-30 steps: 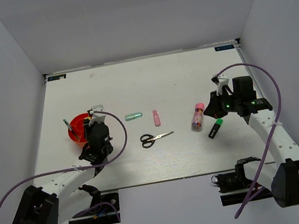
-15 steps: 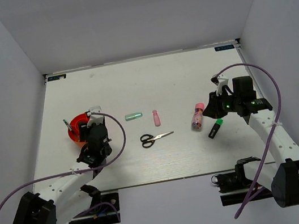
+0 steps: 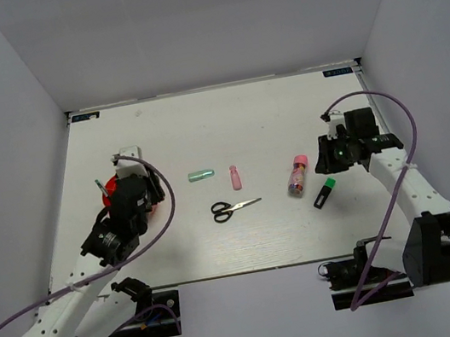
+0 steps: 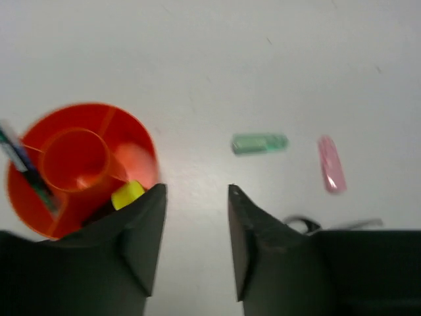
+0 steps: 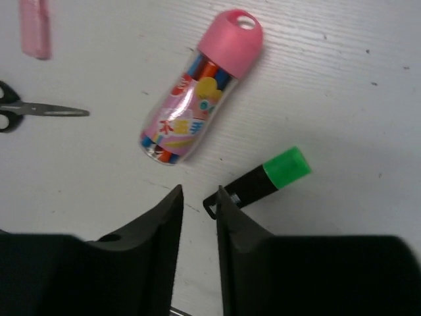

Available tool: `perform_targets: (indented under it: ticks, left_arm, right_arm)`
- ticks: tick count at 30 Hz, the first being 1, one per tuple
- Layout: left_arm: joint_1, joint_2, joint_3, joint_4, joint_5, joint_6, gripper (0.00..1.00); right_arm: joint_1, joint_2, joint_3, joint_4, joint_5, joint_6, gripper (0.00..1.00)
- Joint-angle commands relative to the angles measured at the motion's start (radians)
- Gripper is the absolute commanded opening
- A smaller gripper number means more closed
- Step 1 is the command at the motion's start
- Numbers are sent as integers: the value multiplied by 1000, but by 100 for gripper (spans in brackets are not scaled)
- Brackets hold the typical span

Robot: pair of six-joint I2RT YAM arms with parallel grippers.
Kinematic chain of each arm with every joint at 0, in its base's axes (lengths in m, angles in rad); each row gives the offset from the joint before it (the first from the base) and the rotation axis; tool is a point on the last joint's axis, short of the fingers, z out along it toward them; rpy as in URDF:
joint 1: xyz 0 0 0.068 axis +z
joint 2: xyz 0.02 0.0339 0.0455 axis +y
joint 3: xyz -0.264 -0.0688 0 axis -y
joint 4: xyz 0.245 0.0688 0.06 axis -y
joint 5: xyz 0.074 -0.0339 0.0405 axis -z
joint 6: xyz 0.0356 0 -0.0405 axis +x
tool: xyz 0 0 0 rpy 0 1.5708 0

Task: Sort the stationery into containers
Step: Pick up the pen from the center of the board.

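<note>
In the left wrist view the orange-red cup [image 4: 79,164] holds a yellow-capped marker [image 4: 127,195] and a blue pen [image 4: 26,168]. My left gripper [image 4: 196,191] hangs open and empty above the table, just right of the cup. In the top view it [image 3: 136,192] hides much of the cup [image 3: 110,207]. On the table lie the mint stick [image 3: 200,174], pink bottle [image 3: 235,177], scissors [image 3: 233,208], pink-capped tube [image 3: 297,175] and green-capped marker [image 3: 325,193]. My right gripper [image 5: 199,191] is narrowly open and empty. Its right finger sits at the tail of the green-capped marker [image 5: 263,181], below the tube [image 5: 204,112].
The white table [image 3: 201,129] is walled in by grey panels on three sides. Purple cables loop from both arms near the table's front corners. The scissors [image 5: 39,110] and pink bottle [image 5: 33,29] lie to the left in the right wrist view.
My left arm has lifted and drawn back from over the cup, its jaws empty. My right gripper has opened slightly and shifted a little by the green marker.
</note>
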Motion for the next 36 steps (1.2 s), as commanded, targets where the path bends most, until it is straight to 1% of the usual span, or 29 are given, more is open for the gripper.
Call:
perform_targets:
  ticks: [1, 2, 3, 4, 5, 6, 9, 12, 18, 22, 26, 30, 34, 36]
  left_arm:
    - [-6, 18, 43, -397, 351, -139, 56]
    - [-8, 18, 34, -408, 388, -141, 58]
    - [-14, 9, 25, -414, 402, -138, 64]
    - [-19, -7, 14, -417, 410, -133, 66]
    - [-32, -14, -13, -419, 405, -132, 71]
    - [-36, -40, -21, -413, 404, -127, 71]
    - [-40, -71, -39, -406, 402, -129, 77]
    - [-40, -91, -38, -402, 422, -129, 77]
    - [-40, -123, -39, -403, 445, -130, 78]
    - [-42, -137, -39, -403, 453, -124, 79]
    - [-40, -146, -33, -405, 457, -119, 79]
    - [-43, -154, -30, -414, 451, -113, 80]
    - [-42, -157, -27, -411, 450, -110, 80]
    - [-42, -162, -29, -412, 450, -109, 82]
  right_arm:
    - [-10, 34, 29, -89, 130, 47, 33]
    - [-12, 40, 27, -112, 151, 56, 38]
    - [-12, 47, 24, -127, 159, 80, 52]
    - [-10, 69, 23, -132, 169, 90, 56]
    - [-10, 78, 18, -149, 191, 97, 59]
    - [-10, 96, 15, -154, 202, 119, 67]
    - [-7, 161, 26, -170, 260, 154, 70]
    - [-3, 216, 50, -158, 344, 194, 70]
    - [5, 337, 122, -154, 435, 295, 68]
    - [11, 414, 152, -140, 423, 346, 68]
    - [33, 474, 178, -135, 453, 377, 67]
    - [45, 544, 211, -190, 478, 394, 62]
    - [60, 529, 185, -175, 502, 400, 59]
    - [69, 523, 167, -161, 510, 404, 54]
